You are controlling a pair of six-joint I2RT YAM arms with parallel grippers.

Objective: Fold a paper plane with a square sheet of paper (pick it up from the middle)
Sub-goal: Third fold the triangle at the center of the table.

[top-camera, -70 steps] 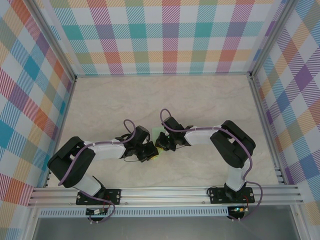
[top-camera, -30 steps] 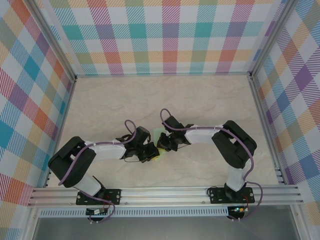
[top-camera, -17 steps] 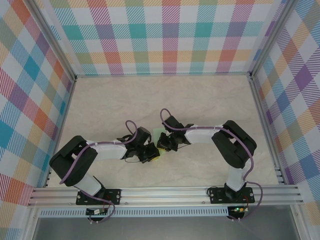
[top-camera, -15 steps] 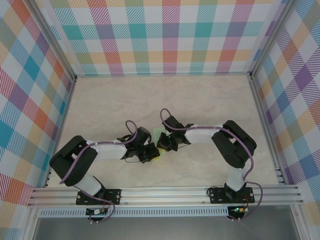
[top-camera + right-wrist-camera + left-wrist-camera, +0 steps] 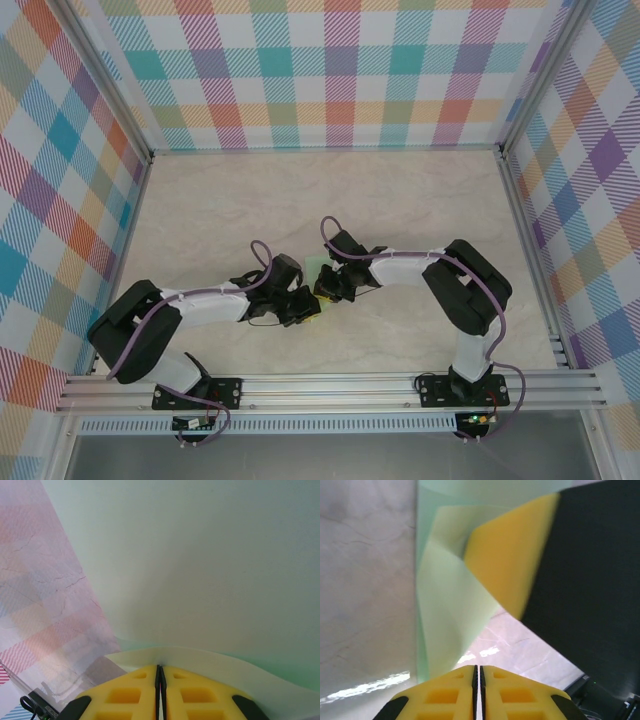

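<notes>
The pale mint-green square sheet of thin paper [image 5: 442,610], already partly folded, lies on the marbled beige counter [image 5: 365,580]. The right pincer [image 5: 160,672] is clamped on the sheet's edge. The left pincer [image 5: 478,672] sits at the sheet's lower edge with its pads pressed together, though I cannot tell if paper lies between them. If the pincers pull apart, the sheet may tear or slip free. Uneven tension would likely skew the crease.
</notes>
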